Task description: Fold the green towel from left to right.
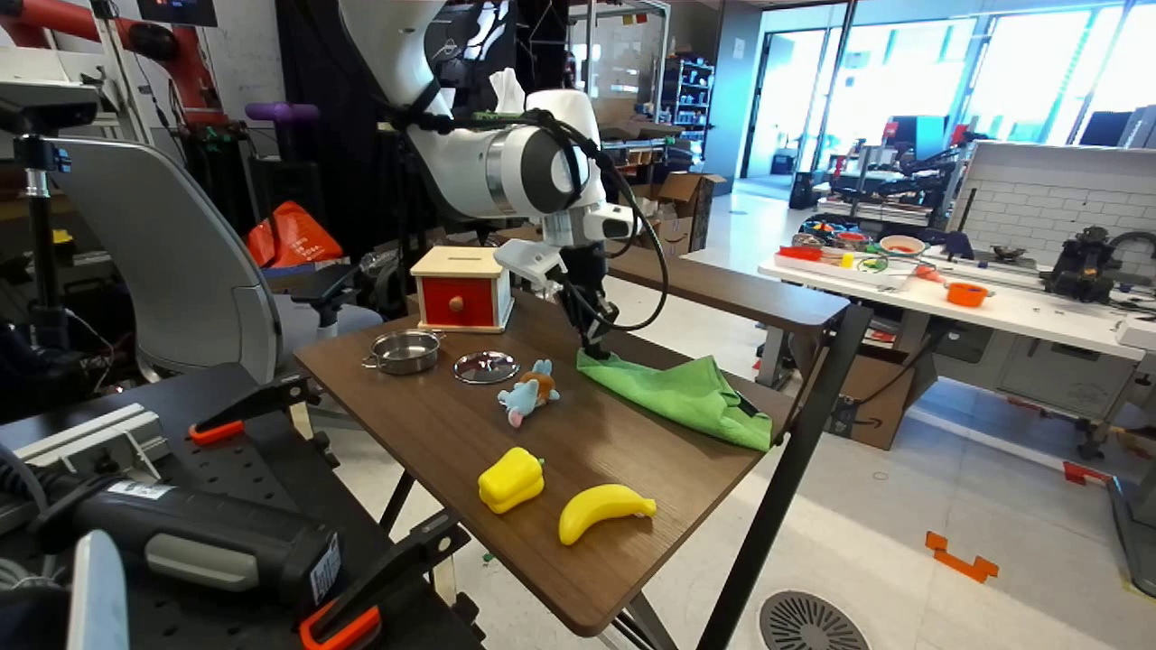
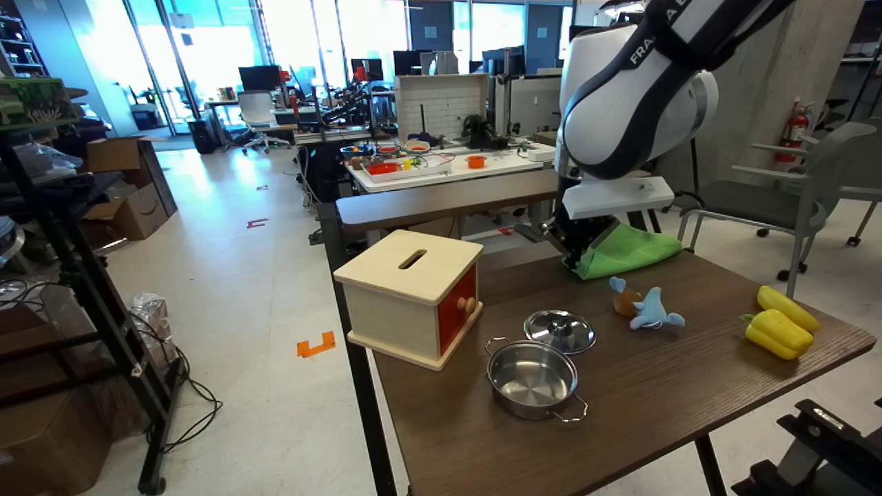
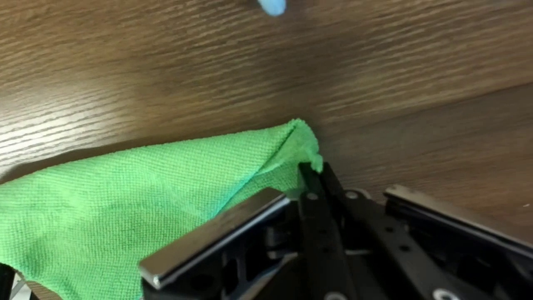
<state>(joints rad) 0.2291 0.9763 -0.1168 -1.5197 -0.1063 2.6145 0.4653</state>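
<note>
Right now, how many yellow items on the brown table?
2: pepper and banana, side by side on the table, well away from the wooden box. Any under the green towel would be hidden.

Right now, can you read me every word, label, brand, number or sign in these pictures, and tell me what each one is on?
"FRA", on the robot arm in an exterior view; the lettering past the black strap is too cut off to be sure of.
White labels on the black-and-grey device: too blurred.
Print on the orange bag: too blurred.
Print on the cardboard box: too small.
I can read nothing else.
</note>
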